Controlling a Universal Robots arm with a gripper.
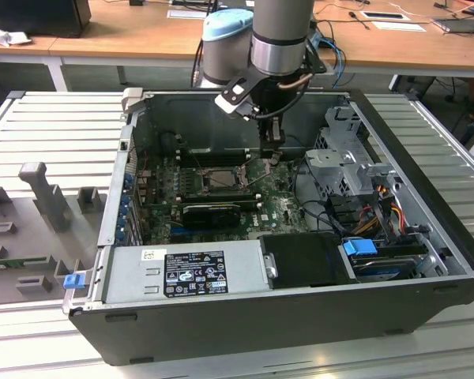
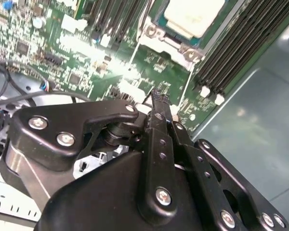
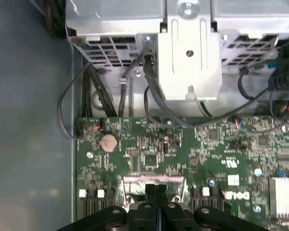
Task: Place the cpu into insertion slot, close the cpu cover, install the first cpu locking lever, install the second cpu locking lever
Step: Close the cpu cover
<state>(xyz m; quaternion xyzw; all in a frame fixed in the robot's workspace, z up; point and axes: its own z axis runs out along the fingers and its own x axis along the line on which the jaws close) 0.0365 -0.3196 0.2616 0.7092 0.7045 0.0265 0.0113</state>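
The cpu (image 2: 195, 17), with its pale silver top, lies in the insertion slot (image 1: 213, 180) on the green board inside the open case. A silvery frame, the cpu cover (image 2: 154, 34), lies around the chip; I cannot tell whether it is fully down. My gripper (image 1: 272, 156) hangs just above the board, a little to the exterior view's right of the slot. Its black fingers (image 2: 157, 103) are pressed together with nothing between them. In the first wrist view the gripper (image 3: 156, 188) stands in front of a silvery edge of the slot (image 3: 135, 182).
A long black memory module stands just in front of the slot, with black memory slots (image 2: 241, 43) beside it. A metal drive cage (image 1: 347, 158) and loose cables (image 1: 379, 201) fill the exterior view's right. The power supply (image 1: 189, 272) sits at the case's front.
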